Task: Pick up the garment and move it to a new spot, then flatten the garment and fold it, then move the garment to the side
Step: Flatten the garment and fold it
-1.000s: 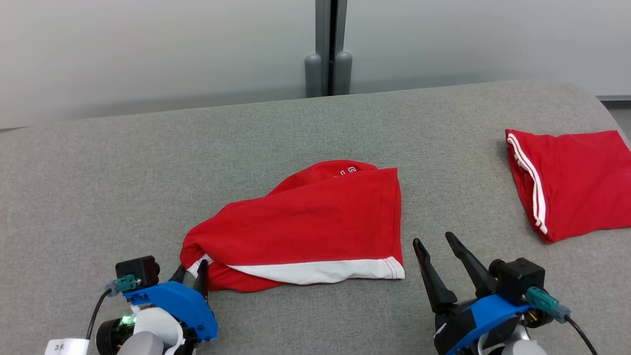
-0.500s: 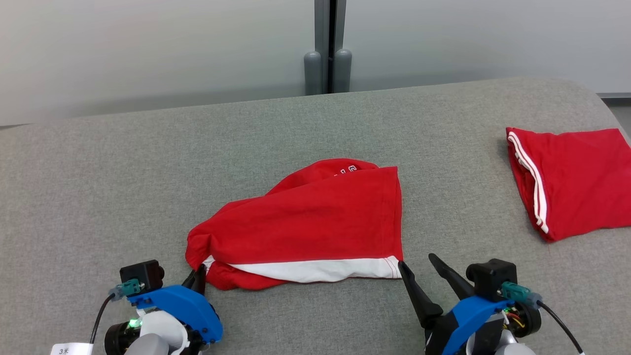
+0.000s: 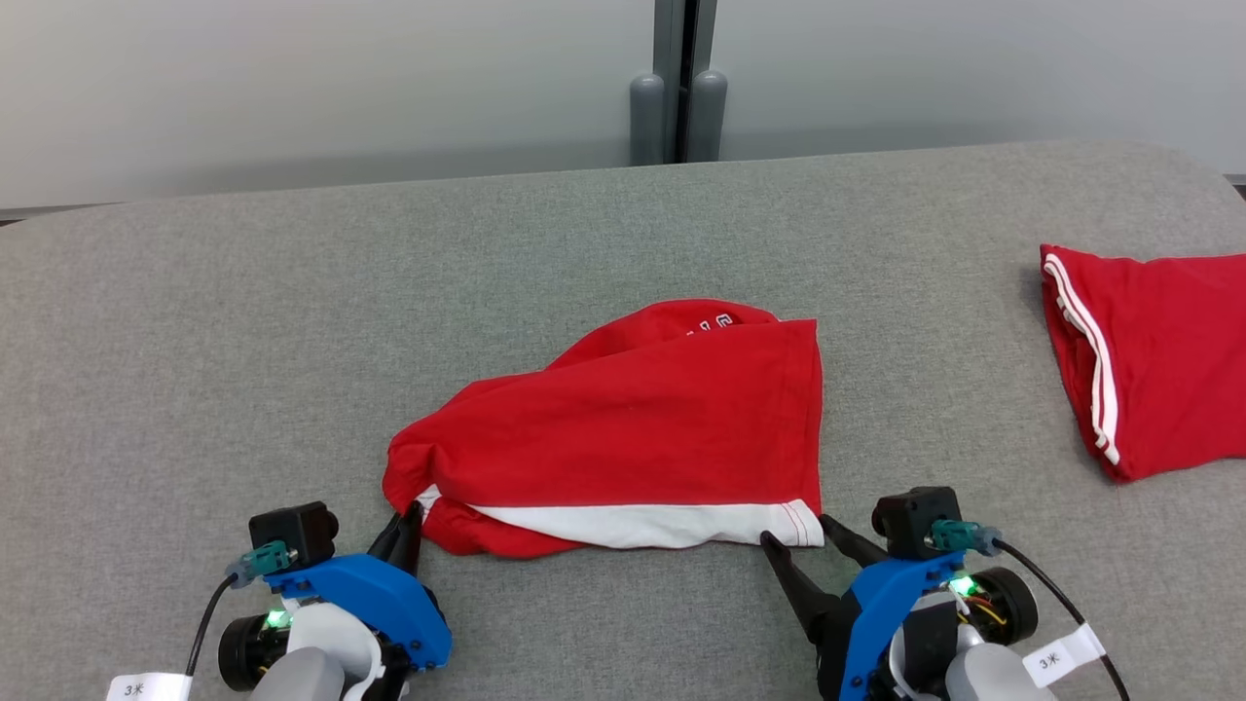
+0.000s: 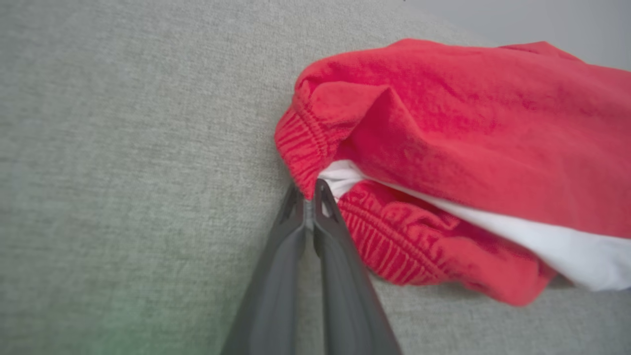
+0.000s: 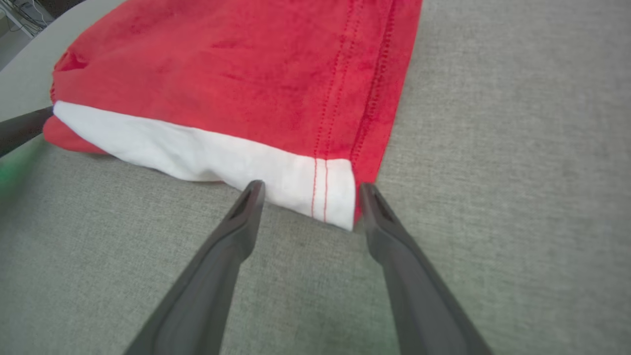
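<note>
The red garment (image 3: pixel 633 428), shorts with a white side stripe and an elastic waistband, lies loosely folded in the middle of the grey fabric surface (image 3: pixel 243 321). My left gripper (image 3: pixel 404 516) is at its near left corner, shut on the waistband edge (image 4: pixel 300 162), with the fingertips (image 4: pixel 319 190) pressed together. My right gripper (image 3: pixel 795 529) is open at the near right corner. Its fingers (image 5: pixel 246 207) stand on either side of the white hem corner (image 5: pixel 330 192), which lies flat between them.
A second red garment with white stripes (image 3: pixel 1158 360) lies at the far right of the surface. Behind the surface stands a pale wall with a grey post (image 3: pixel 678 97). Bare grey fabric stretches to the left and in front.
The right gripper moved down and left until its open fingers straddle the garment's hem corner. The left gripper has closed on the waistband. The head camera shifted slightly.
</note>
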{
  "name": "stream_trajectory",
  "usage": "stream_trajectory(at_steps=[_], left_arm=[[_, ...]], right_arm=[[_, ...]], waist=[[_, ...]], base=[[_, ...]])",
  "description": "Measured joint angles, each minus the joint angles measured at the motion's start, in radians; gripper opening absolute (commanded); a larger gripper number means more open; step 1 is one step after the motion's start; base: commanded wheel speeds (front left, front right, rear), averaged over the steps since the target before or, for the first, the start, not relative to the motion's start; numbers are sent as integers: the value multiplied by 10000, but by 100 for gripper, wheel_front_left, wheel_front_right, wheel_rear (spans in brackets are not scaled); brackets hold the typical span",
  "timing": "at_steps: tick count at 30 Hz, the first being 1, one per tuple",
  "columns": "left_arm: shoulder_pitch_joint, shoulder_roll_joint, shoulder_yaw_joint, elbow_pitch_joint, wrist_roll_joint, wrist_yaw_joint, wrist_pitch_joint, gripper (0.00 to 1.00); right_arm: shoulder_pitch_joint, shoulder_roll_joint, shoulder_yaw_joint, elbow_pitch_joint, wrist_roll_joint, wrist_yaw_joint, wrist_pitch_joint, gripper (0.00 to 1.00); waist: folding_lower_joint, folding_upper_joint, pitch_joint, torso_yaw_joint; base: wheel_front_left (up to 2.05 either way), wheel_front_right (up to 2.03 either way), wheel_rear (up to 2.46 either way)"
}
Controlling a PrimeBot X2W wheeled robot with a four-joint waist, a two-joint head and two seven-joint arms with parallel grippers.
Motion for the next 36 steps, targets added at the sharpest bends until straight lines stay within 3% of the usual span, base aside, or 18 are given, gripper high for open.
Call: stream_trajectory(at_steps=[5,6,7,8,9,15,21,30,33,36], left_arm=[[-86,23,-88,2,-4,-48,-81,0],[-96,23,-100,4,-12,-56,-86,0],[-110,25,-111,12,-15,-67,-86,0],[-128,25,-111,12,-27,-73,-86,0],[-135,25,-113,19,-67,-75,-77,0],[-136,29,-100,-84,-303,-138,-228,0],[-134,123,-59,-1429,-658,-224,-644,0],[984,1078,226,-6487,-2353,-234,811,0],[1374,1584,535,-8984,-3164,334,2176,0],[1316,1766,759,-10395,-3881,842,3133,0]], right_arm=[[-295,2,226,353,169,0,163,100],[-340,2,267,395,169,0,159,69],[-370,2,286,426,182,0,130,45],[-389,2,299,476,244,0,134,11],[-393,2,320,522,253,0,144,0],[-560,2,345,481,474,0,-79,0],[-605,2,-184,-817,604,0,-619,0],[325,-38,-1542,-4707,-54,0,318,0],[471,-96,-1860,-6612,40,-2,1037,0],[201,-424,-1902,-7476,115,0,1645,0]], waist=[[0,0,54,41],[0,0,58,45],[0,0,61,46],[0,0,63,44],[0,0,65,41],[0,0,68,8],[1,0,-88,-31],[0,0,-383,-258],[0,0,-266,-312],[0,0,-80,-352]], base=[[0,0,0],[0,0,0],[0,0,0],[0,0,0],[0,0,0],[0,0,0],[0,0,0],[0,0,0],[0,0,0],[0,0,0]])
